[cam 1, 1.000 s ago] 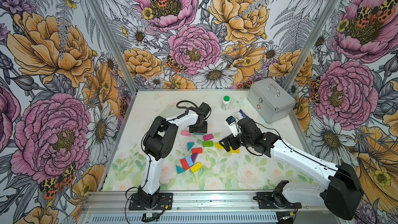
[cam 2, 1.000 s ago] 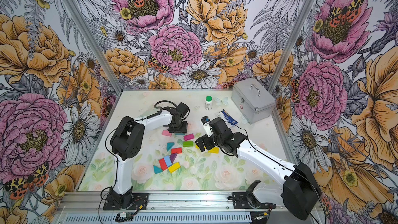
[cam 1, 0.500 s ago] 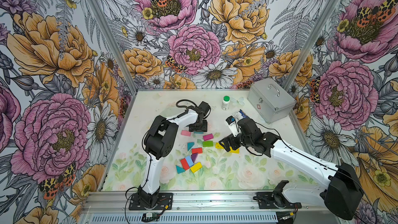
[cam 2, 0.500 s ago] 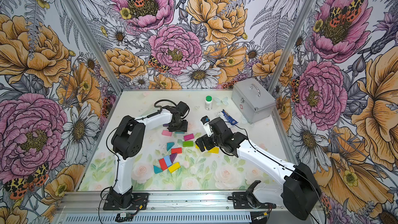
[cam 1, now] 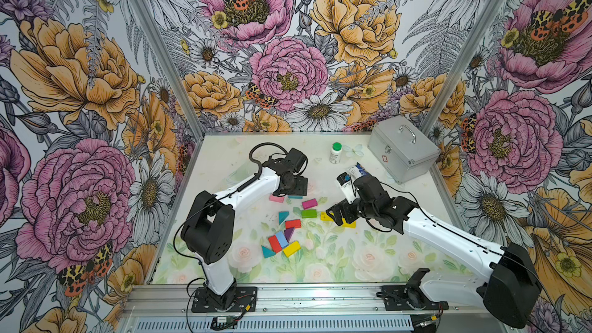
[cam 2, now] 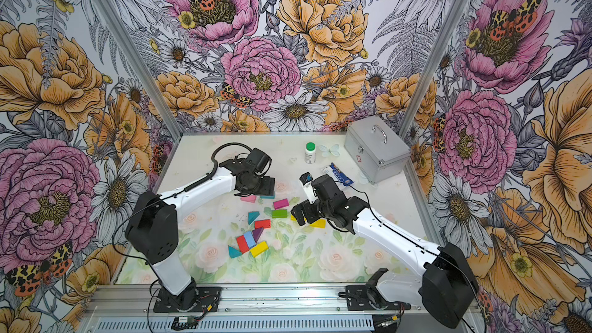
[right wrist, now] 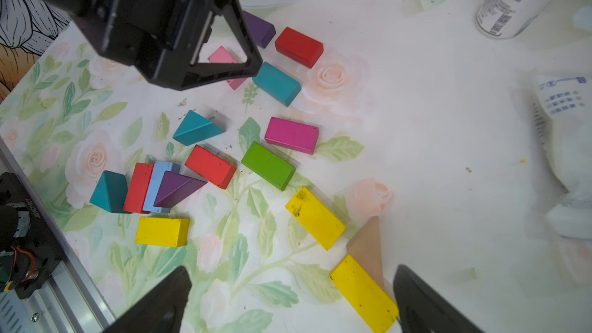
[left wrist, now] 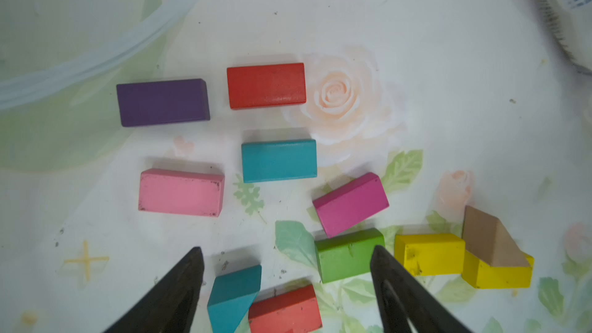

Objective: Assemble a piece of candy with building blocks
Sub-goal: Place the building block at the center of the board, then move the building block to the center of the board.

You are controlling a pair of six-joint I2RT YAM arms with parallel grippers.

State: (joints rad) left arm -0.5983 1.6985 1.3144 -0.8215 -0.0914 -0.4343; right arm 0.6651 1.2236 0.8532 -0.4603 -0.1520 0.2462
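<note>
The building blocks lie loose on the floral mat. In the left wrist view I see purple (left wrist: 162,102), red (left wrist: 266,85), teal (left wrist: 278,160), pink (left wrist: 181,192), magenta (left wrist: 350,204) and green (left wrist: 347,255) rectangles. My left gripper (left wrist: 286,248) hangs open above them, holding nothing; in a top view it (cam 1: 293,187) is over the pink block (cam 1: 276,199). My right gripper (right wrist: 291,269) is open and empty, one finger next to a yellow block (right wrist: 362,293) that touches a tan triangle (right wrist: 366,251). Red, light blue, purple, teal and yellow pieces cluster (cam 1: 282,241) nearer the front.
A white bottle with a green cap (cam 1: 335,152) stands at the back. A silver case (cam 1: 402,152) fills the back right corner, with a blue-and-white packet (cam 1: 357,171) in front of it. A translucent ring (left wrist: 96,56) lies on the mat beyond the purple block.
My left arm's elbow has swung out to the left and its gripper has turned over the pink and teal blocks. The right arm has stayed where it was, still open.
</note>
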